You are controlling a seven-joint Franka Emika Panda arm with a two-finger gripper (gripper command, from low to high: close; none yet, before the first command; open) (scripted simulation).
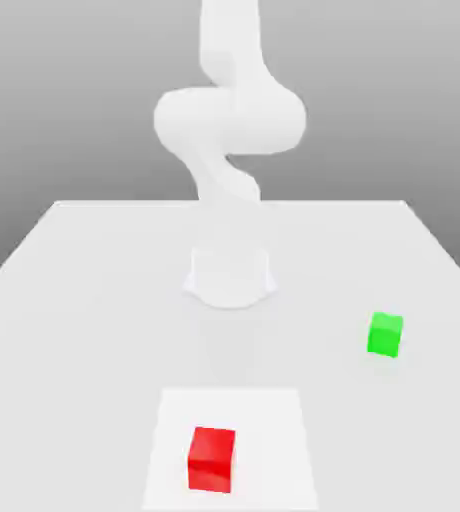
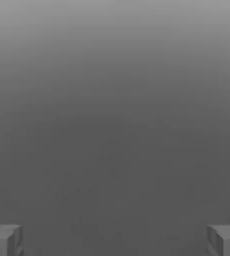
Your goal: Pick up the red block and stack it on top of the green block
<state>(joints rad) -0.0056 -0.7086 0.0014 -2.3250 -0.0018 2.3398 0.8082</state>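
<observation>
Red block [image 1: 212, 459] sits flat on the white table [image 1: 74, 300], near the front edge in my exterior view, resting on a slightly brighter square patch [image 1: 274, 440] of the surface. It stands alone, nothing touching it. Off toward the exterior view's right and a little farther back I see the green block [image 1: 385, 334], also flat on the table and well apart from the red one. Both cubes look about the same size. Behind them, near the middle of the table, the arm's round base [image 1: 230, 278] stands, and the white arm [image 1: 229, 110] rises from it, bending and running up out of the top of the picture. From the hand camera I see the gripper [image 2: 115, 240] with its two grey fingertips [image 2: 6, 240] set far apart at the picture's edges, spread wide, with nothing between them but plain grey background. It holds nothing.
</observation>
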